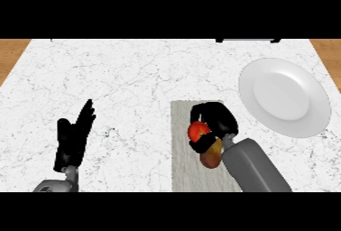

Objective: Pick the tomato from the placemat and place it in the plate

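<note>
I have one view only, from the robot's head, looking steeply down on the white marble counter (133, 76). It faces away from the body, so both forearms enter from the lower edge. Wooden strips show at the far corners. No second view overlaps.

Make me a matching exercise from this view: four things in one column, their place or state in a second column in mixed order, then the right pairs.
1. tomato
2. plate
3. left hand
4. placemat

A. open, fingers up, at the view's left
B. white, bare, at the right of the counter
C. grey, lying under the right hand
D. red, held by curled black fingers

Pairs: 1-D, 2-B, 3-A, 4-C
</note>
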